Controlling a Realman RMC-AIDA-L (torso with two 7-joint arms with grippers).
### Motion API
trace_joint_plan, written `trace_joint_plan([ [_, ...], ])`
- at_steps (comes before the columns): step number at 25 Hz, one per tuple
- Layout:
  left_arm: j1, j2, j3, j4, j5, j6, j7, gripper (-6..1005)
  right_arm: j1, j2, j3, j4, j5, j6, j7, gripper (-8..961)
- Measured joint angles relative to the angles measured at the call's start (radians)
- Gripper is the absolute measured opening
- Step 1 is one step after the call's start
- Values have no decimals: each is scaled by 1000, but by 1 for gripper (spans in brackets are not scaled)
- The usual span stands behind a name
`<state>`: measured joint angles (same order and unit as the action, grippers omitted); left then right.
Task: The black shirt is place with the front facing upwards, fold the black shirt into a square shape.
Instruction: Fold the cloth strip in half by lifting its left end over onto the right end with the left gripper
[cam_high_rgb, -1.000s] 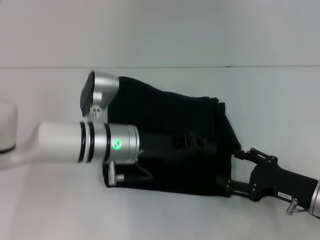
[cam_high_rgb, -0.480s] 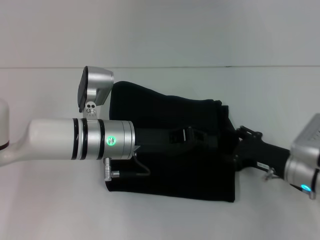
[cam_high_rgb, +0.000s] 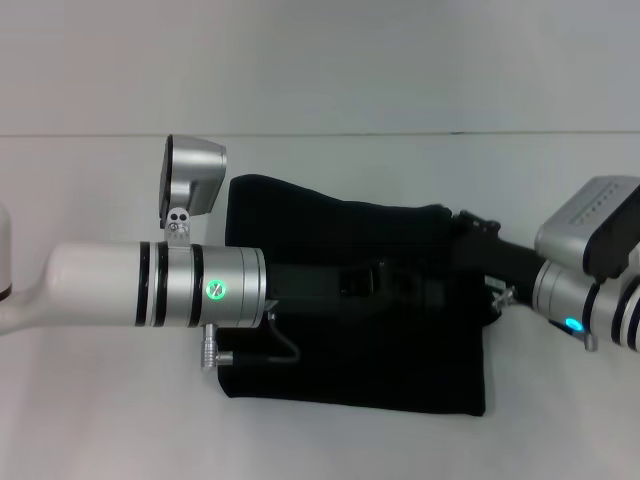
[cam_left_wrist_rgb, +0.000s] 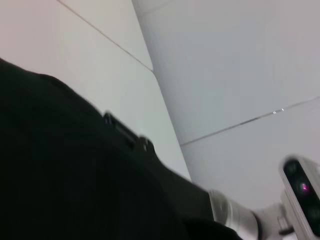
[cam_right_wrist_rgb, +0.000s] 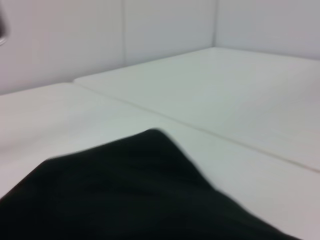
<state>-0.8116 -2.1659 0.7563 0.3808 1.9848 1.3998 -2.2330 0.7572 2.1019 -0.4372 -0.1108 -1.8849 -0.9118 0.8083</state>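
The black shirt (cam_high_rgb: 350, 360) lies on the white table (cam_high_rgb: 100, 400) as a folded, roughly rectangular black shape; no lettering or label shows. My left arm reaches from the left across its middle, with the left gripper (cam_high_rgb: 385, 283) low over the cloth, black on black. My right gripper (cam_high_rgb: 462, 240) comes from the right and sits at the shirt's upper right edge. The shirt fills the lower part of the left wrist view (cam_left_wrist_rgb: 50, 165), where the right gripper (cam_left_wrist_rgb: 127, 136) lies along the cloth edge. It also shows in the right wrist view (cam_right_wrist_rgb: 125, 195).
The white table runs to a seam line at the back (cam_high_rgb: 400, 133). The left arm's silver wrist (cam_high_rgb: 200, 285) and its black gripper hide part of the shirt. The right arm's silver wrist (cam_high_rgb: 590, 270) hangs over the table to the right of the shirt.
My right gripper has moved from the shirt's near right corner back to its upper right edge. The whole shirt has slid a little to the right and to the front. The left arm shifted slightly.
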Motion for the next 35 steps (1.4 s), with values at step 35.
trace_joint_plan([
  [35,28,-8,101,-101,-69,-120,72,73,-140,-11,227,-43,235,-88,-1,929],
])
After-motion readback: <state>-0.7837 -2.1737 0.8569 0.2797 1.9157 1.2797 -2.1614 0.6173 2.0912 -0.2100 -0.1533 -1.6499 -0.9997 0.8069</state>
